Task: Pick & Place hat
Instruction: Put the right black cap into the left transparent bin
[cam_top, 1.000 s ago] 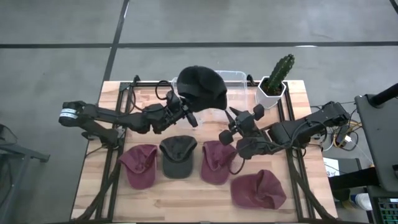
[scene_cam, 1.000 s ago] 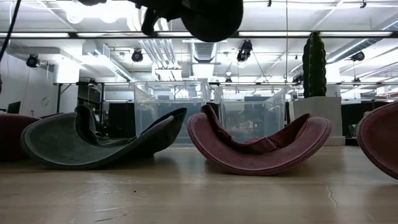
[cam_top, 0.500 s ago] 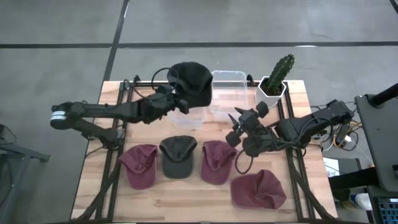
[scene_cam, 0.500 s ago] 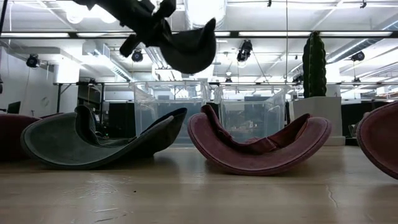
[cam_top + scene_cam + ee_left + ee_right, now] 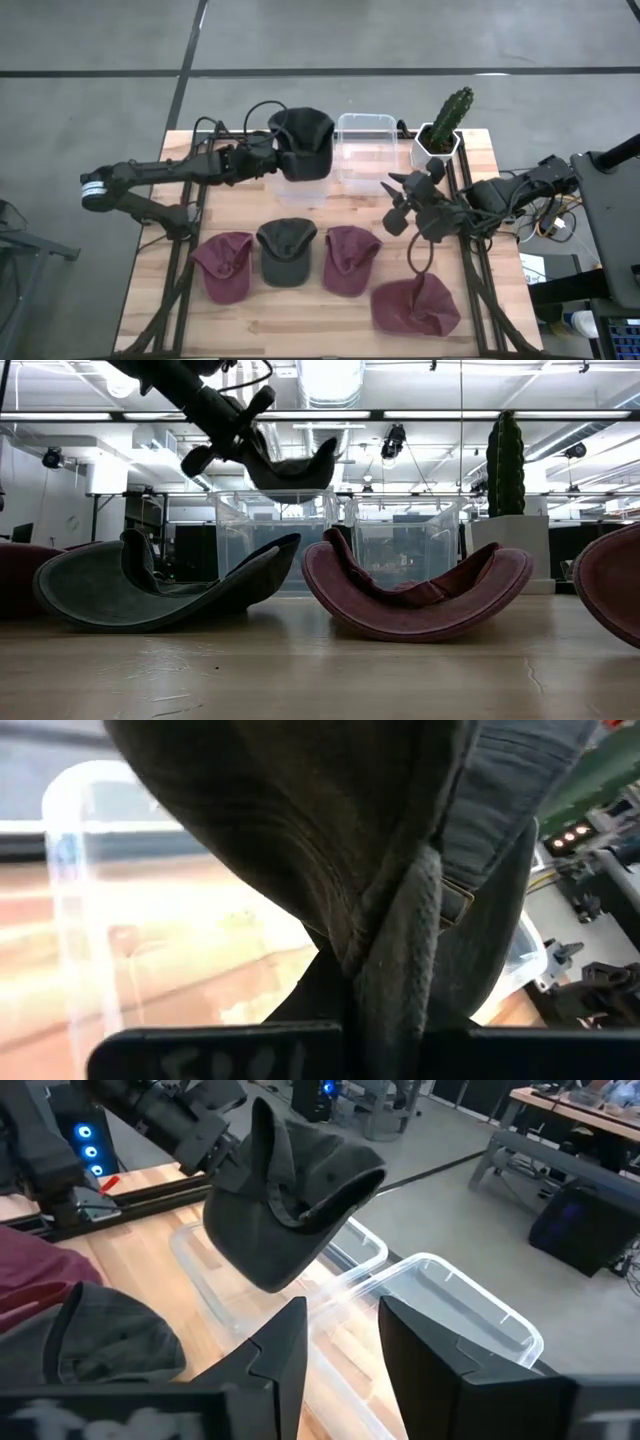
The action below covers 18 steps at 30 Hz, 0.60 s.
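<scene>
Black hat: clenched in left gripper, above clear bin, desk's 12 o'clock. Right gripper: fingers parted, empty.

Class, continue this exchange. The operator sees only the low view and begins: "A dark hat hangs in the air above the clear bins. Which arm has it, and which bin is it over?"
Observer: The left gripper has the dark hat. The left wrist view shows its jaws clamped on the hat's fabric.
Operator: And which bin lies under it?
Observer: Seen from above, the hat hangs over the left clear bin. The right clear bin beside it holds nothing.
Operator: Where is the other arm?
Observer: The right gripper hovers near the cactus pot, jaws open and holding nothing.
</scene>
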{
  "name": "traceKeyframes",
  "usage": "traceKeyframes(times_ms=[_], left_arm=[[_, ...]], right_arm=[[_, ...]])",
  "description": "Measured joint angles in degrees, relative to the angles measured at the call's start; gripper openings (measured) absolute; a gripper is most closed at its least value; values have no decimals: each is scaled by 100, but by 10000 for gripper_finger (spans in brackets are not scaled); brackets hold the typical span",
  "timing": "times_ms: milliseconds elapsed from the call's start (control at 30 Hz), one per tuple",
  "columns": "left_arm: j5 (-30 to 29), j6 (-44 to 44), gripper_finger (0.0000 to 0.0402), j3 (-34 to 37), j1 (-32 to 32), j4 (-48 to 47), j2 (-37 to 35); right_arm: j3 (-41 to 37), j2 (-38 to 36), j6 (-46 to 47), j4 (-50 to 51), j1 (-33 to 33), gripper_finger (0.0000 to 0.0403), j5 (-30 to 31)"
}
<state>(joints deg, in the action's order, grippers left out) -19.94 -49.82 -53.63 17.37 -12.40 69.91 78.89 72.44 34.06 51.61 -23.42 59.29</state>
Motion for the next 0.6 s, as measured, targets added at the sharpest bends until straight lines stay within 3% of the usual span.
traceKeyframes(times_ms=[600], left_arm=[[559,-682,9,-2,42,-474,122]], right_arm=[[-7,236,25,-1,4,117,19]])
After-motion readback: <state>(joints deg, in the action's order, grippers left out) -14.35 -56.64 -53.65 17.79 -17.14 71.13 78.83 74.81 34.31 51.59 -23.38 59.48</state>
